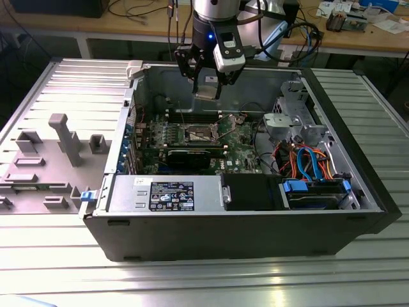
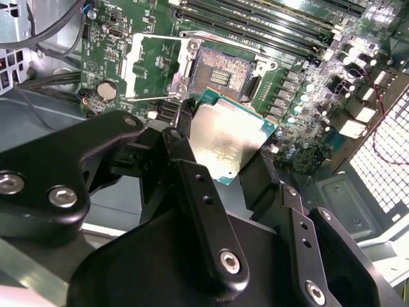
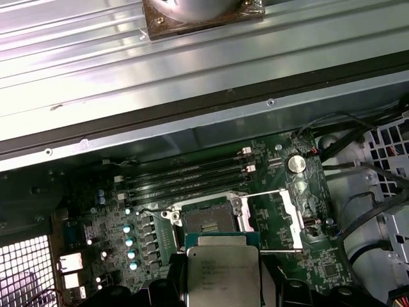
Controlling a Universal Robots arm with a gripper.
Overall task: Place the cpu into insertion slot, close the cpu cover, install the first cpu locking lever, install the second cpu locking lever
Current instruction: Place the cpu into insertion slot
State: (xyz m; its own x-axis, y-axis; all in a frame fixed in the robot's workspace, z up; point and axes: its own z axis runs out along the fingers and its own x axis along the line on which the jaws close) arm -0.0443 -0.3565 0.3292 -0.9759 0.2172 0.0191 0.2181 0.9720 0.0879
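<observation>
The black two-fingered gripper [image 1: 208, 94] hangs over an open dark computer case [image 1: 255, 224] that lies on its side on a slatted silver metal desk [image 1: 192, 281]. Its fingers [image 2: 182, 131] are closed on two opposite edges of the small flat square cpu [image 2: 229, 137] with its silvery-grey metal top, which is held level in the air, clear of the board. In the first wrist view the cpu [image 3: 220, 272] sits just short of the insertion slot [image 3: 208, 220], a small square socket with a dark pin field and a silver rim on the green circuit board [image 3: 332, 268]. The socket's pins are bare. The cpu cover [image 3: 271, 214], a thin silvery metal frame with a cut-out window, is swung open beside the socket, on the side toward a round coin cell [image 3: 295, 163]. It appears to be raised at an angle, though how steeply is hard to judge. Long dark memory slots [image 3: 185, 176] run along the far side of the socket.
</observation>
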